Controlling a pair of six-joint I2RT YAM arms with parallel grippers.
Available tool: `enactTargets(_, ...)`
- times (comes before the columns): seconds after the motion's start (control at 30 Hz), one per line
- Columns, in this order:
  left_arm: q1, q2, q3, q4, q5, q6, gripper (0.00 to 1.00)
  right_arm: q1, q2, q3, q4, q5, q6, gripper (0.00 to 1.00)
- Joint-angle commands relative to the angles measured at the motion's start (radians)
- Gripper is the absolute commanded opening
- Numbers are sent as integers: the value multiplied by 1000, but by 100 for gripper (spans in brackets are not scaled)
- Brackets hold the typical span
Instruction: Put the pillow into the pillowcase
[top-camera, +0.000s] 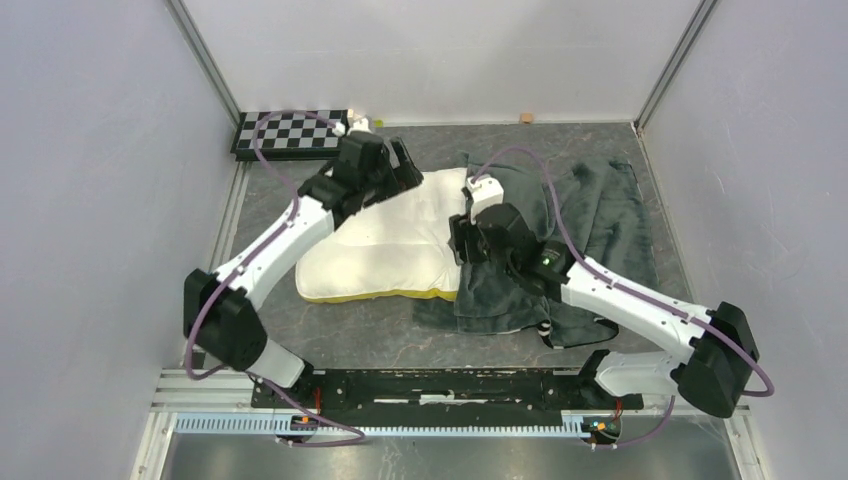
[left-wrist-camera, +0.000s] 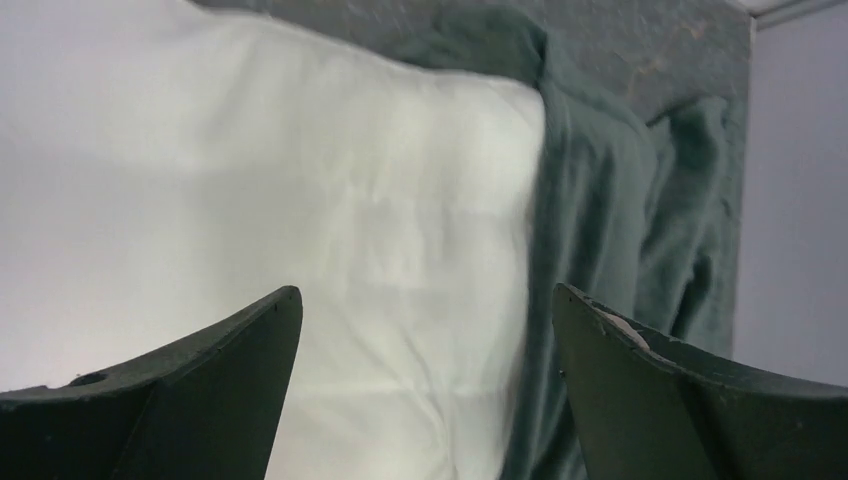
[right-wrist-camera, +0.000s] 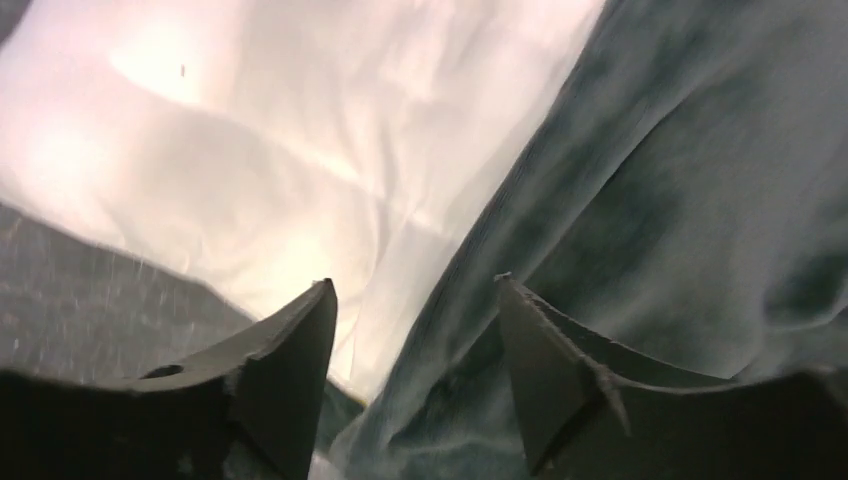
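Observation:
The cream-white pillow (top-camera: 385, 250) lies mid-table with a yellow band along its near edge; its right end sits inside the mouth of the dark grey-green pillowcase (top-camera: 590, 215), plush face up. My left gripper (top-camera: 405, 165) hovers open and empty over the pillow's far edge; in the left wrist view the pillow (left-wrist-camera: 300, 200) fills the space between the fingers, with the pillowcase (left-wrist-camera: 620, 230) to its right. My right gripper (top-camera: 462, 245) is open at the pillowcase's mouth; in the right wrist view its fingers straddle the edge of the pillowcase (right-wrist-camera: 700, 180) where it meets the pillow (right-wrist-camera: 300, 130).
A black-and-white checkerboard (top-camera: 290, 133) lies at the back left. A small wooden block (top-camera: 526, 118) sits by the back wall. Grey walls close in on left, right and back. The arms' base rail (top-camera: 440, 385) runs along the near edge.

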Motion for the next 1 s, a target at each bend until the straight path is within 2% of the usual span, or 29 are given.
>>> enactTargets(0.0, 72, 190, 149, -81, -28, 220, 100, -78, 75, 133, -5, 16, -83, 71)
enactTargets(0.07, 88, 270, 191, -66, -27, 255, 98, -115, 125, 188, -12, 19, -110, 76)
enactTargets(0.17, 91, 373, 197, 2, 16, 272, 87, -168, 210, 264, -2, 27, -138, 80)
enactTargets(0.2, 91, 405, 194, 18, 24, 269, 81, -186, 245, 290, 1, 29, -147, 80)
enactTargets(0.27, 91, 452, 179, 37, 42, 251, 61, -214, 320, 365, -2, 37, -166, 81)
enactTargets(0.37, 82, 459, 96, 80, 88, 183, 25, -242, 445, 475, -27, 50, -190, 81)
enactTargets(0.43, 59, 416, 4, 117, 84, 140, 12, -247, 508, 534, -36, 68, -212, 81)
enactTargets(0.5, 40, 359, -86, 139, 64, 93, 2, -251, 561, 583, -54, 82, -228, 80)
enactTargets(0.67, -1, 243, -252, 188, 56, 3, 2, -254, 620, 593, -59, 108, -238, 75)
enactTargets(0.87, -28, 151, -345, 211, 26, -57, 2, -254, 644, 552, -66, 151, -231, 71)
enactTargets(0.97, -28, 138, -345, 211, 37, -52, 2, -252, 648, 550, -63, 138, -236, 63)
